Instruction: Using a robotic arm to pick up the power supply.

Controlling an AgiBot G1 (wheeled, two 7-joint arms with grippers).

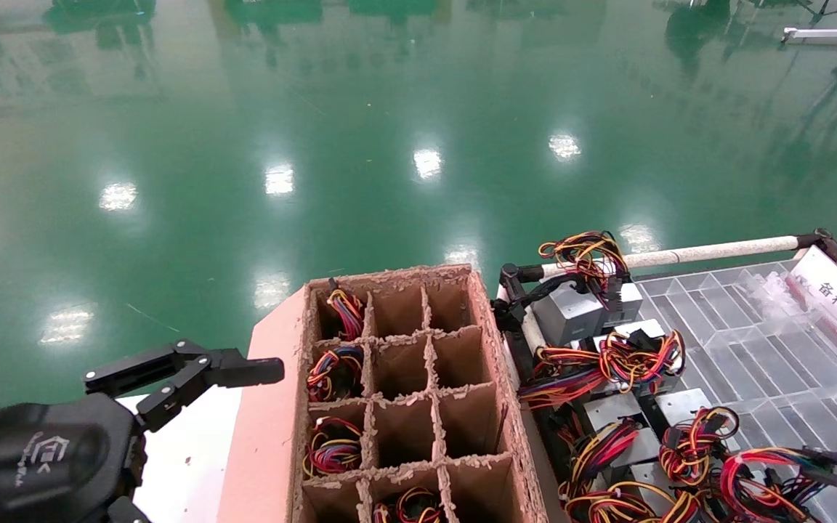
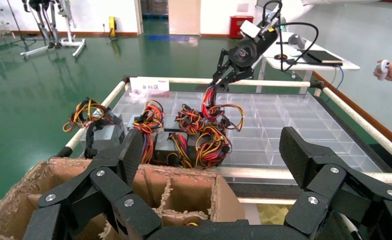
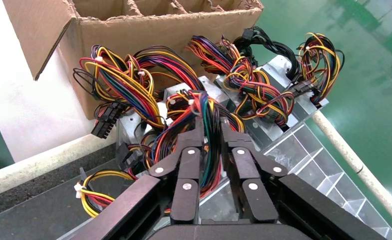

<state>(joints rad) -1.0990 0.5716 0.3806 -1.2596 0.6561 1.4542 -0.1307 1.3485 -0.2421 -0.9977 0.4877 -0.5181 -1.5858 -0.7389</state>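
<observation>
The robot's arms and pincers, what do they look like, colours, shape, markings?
Both end in a matte black two-finger pincer built of jointed links with silver rivets: the left pincer, the right pincer. Behind each sits a rounded black housing bearing a white logo. The left wrist view shows the right arm's rounded black wrist housing and looping black cable.

Head camera looks steeply down; both wrist cameras, seemingly nearer, share its cardboard box (image 1: 397, 407) and wire bundles (image 3: 208, 120)
</observation>
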